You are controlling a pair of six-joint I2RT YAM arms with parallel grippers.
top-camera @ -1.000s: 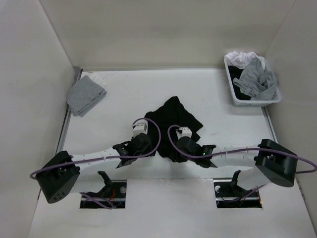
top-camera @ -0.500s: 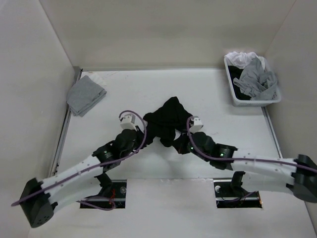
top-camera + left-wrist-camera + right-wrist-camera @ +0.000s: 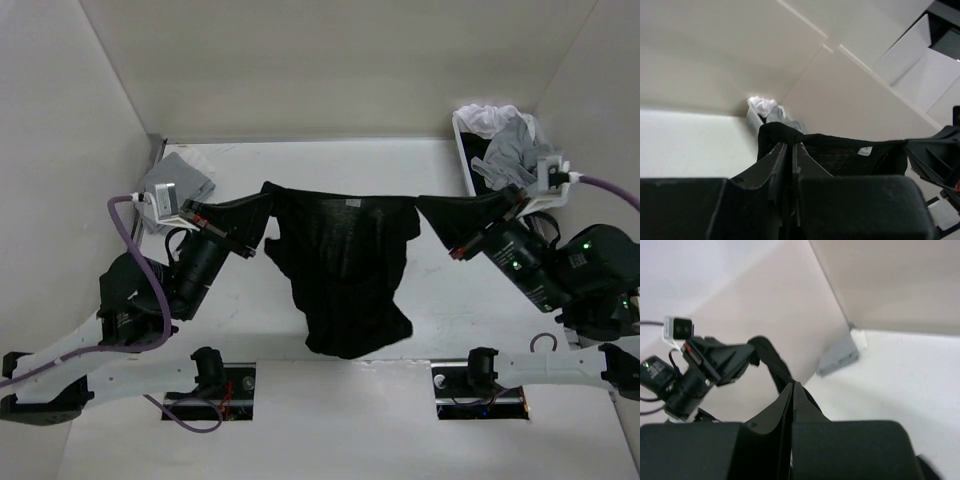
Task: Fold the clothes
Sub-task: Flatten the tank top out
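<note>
Pinching the black T-shirt (image 3: 345, 265) at both top corners, I have it strung out in the air above the table (image 3: 455, 310). On my left, the left gripper (image 3: 256, 213) is clamped tight on one sleeve end, and its wrist view shows fabric bunched between the closed fingers. Across the middle the shirt hangs as a limp sheet, with the collar edge taut, the label showing and the body sagging toward the hem. Whether the hem brushes the table I cannot tell. On my right, the right gripper (image 3: 462, 245) is clenched on the other sleeve end in the same way.

I judge this cloth to be thin, light and floppy, so it will take whatever shape gravity and my pull give it. It could also slide out of a shallow pinch. The shoulder seams or sleeve hems look the surest places to hold.

The table is flat, white and matt. A folded grey cloth (image 3: 190, 172) lies at its far left corner, and a white basket (image 3: 463, 155) of grey and white garments (image 3: 515, 150) sits at the far right. Plain pale walls (image 3: 330, 70) close it in on three sides.
</note>
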